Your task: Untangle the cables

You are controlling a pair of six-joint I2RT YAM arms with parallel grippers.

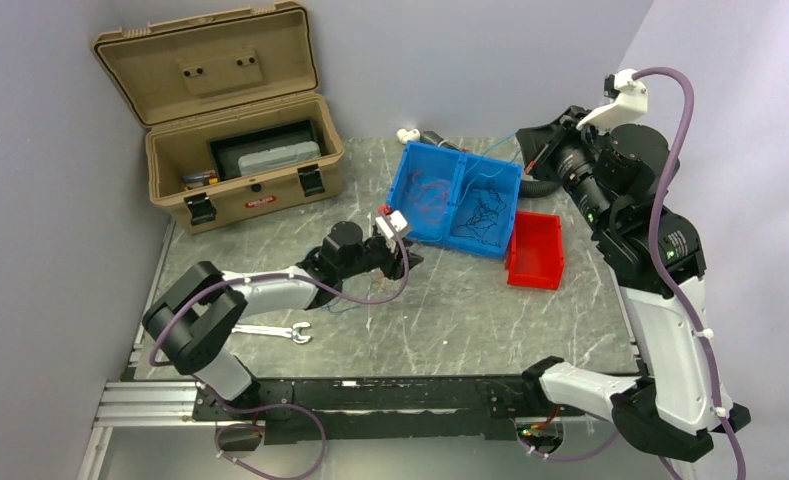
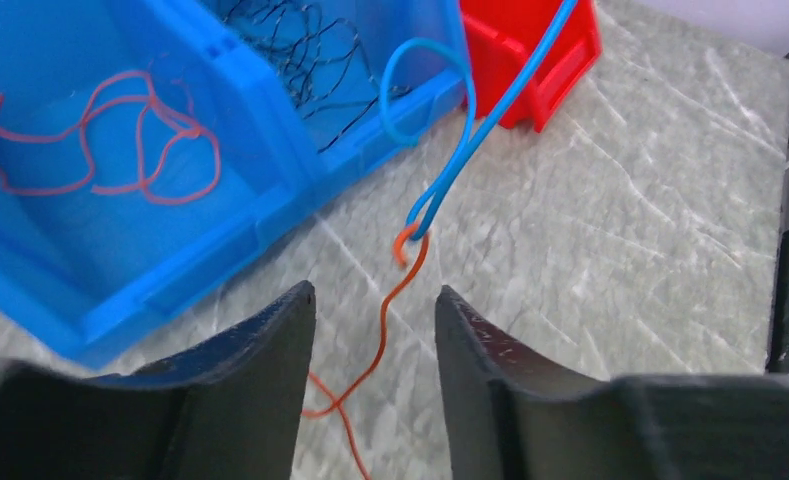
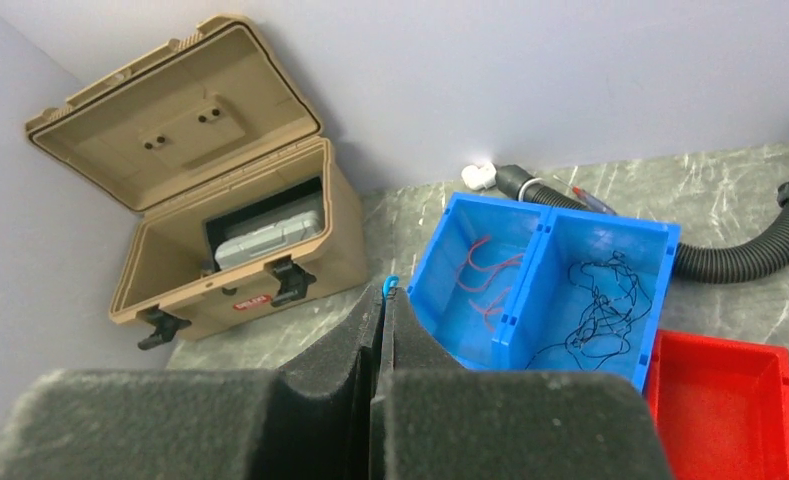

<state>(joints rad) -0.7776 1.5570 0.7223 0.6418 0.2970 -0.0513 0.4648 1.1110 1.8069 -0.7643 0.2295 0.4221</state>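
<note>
An orange wire [image 2: 388, 305] hangs in the air and runs between the open jaws of my left gripper [image 2: 373, 292], not held. Its far end hooks into a loop of blue wire [image 2: 452, 165] that rises up and to the right. My right gripper [image 3: 383, 292], raised high at the back right [image 1: 526, 140], is shut on that blue wire; a short tip [image 3: 390, 285] pokes out above its jaws. Red wires [image 2: 100, 140] lie in the left compartment of the blue bin [image 1: 460, 165] and black wires [image 3: 595, 300] in the right one. My left gripper [image 1: 410, 258] is low, just before the bin.
A red bin [image 1: 535, 250] stands right of the blue bin. An open tan case [image 1: 240, 150] is at the back left. A black corrugated hose [image 3: 760, 255] runs behind the bins. A wrench [image 1: 270, 330] lies near the left arm.
</note>
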